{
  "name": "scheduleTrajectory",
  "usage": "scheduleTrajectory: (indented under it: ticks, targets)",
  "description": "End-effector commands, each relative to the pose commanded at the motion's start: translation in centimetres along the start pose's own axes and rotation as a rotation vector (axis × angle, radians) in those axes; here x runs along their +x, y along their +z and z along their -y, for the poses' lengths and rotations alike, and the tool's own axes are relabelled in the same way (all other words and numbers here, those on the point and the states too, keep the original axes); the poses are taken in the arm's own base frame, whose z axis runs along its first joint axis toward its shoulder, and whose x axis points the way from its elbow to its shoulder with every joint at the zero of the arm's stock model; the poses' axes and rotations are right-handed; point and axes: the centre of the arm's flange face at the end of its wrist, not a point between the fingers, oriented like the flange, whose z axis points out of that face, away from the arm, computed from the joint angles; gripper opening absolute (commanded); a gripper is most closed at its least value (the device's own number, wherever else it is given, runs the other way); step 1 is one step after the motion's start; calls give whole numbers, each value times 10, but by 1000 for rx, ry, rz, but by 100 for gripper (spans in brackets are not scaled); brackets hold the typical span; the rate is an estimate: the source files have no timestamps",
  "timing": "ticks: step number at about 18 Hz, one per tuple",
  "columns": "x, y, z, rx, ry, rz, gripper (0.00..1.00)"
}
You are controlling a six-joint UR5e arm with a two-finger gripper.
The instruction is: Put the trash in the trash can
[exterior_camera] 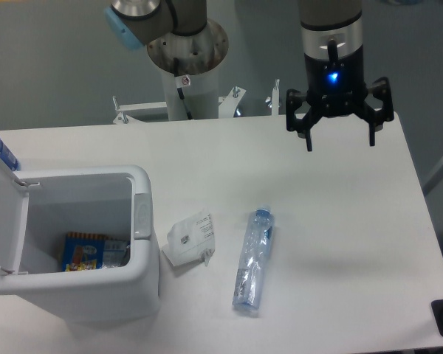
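Two trash pieces lie on a white table (340, 243) right of the open white trash can (144, 221): a crushed clear bottle (252, 259) farther off, a flattened white carton (188, 237) just beside it. Beyond both hangs the gripper (340, 140), fingers spread, empty.

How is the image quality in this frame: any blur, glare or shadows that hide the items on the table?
Fixed camera view: soft and slightly blurred overall, so the carton print is unreadable; even lighting with faint shadows only; the blue light on the gripper blooms a little; the clear bottle stays distinct against the table; the trash can interior is dimmer but visible.
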Motion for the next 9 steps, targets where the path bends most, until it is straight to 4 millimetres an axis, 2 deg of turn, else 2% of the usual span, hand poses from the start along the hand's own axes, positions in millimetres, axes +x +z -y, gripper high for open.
scheduleTrajectory:
  ticks: [9]
  targets:
    - [4,3,1,-5,-2,-4,100]
